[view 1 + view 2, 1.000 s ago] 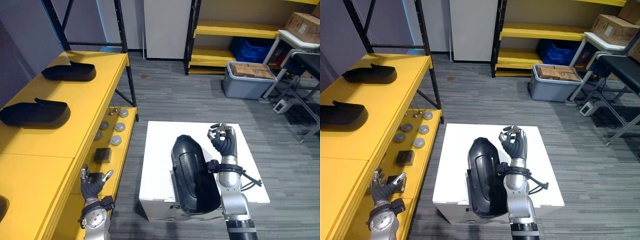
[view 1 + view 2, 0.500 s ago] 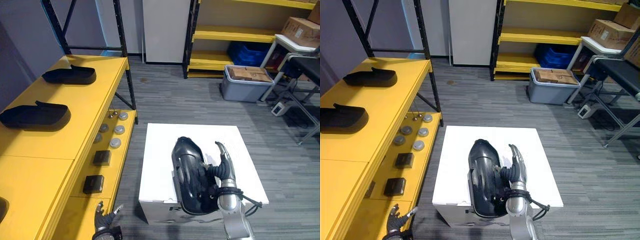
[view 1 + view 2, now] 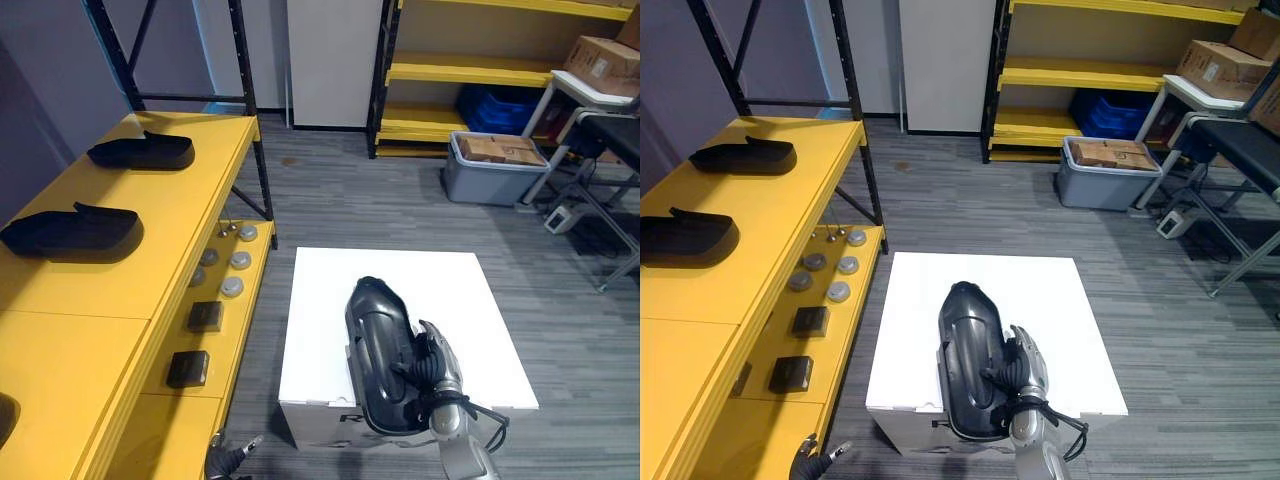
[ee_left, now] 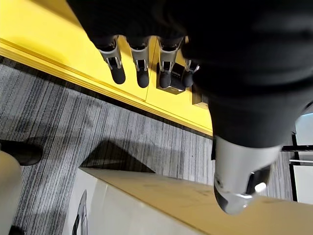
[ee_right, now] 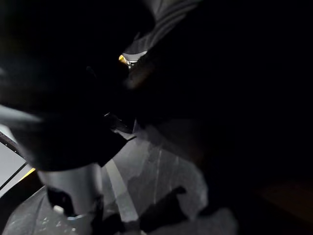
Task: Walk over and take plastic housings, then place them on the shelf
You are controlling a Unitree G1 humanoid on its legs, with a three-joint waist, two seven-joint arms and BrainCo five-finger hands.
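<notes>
Plastic housing (image 3: 378, 345) laid on the white counter (image 3: 475, 300), met by the right hand (image 3: 437, 368)

The housing is touched on its right side (whether it is gripped cannot be told). A firm hold under the rim should be secured before it is lifted. The left hand (image 4: 142, 68) is held open and low beside the yellow shelf (image 3: 120, 265).

Grey striped carpet (image 3: 330, 200) is covering the floor. Yellow rack (image 3: 460, 68) with black uprights is standing along the back wall, a white panel (image 3: 335, 60) standing beside it, a blue bin (image 3: 495, 100) sitting low inside, a grey tote (image 3: 480, 180) resting in front. White table (image 3: 320, 330) is occupying the centre; yellow shelf (image 3: 160, 240) is lining the left side
</notes>
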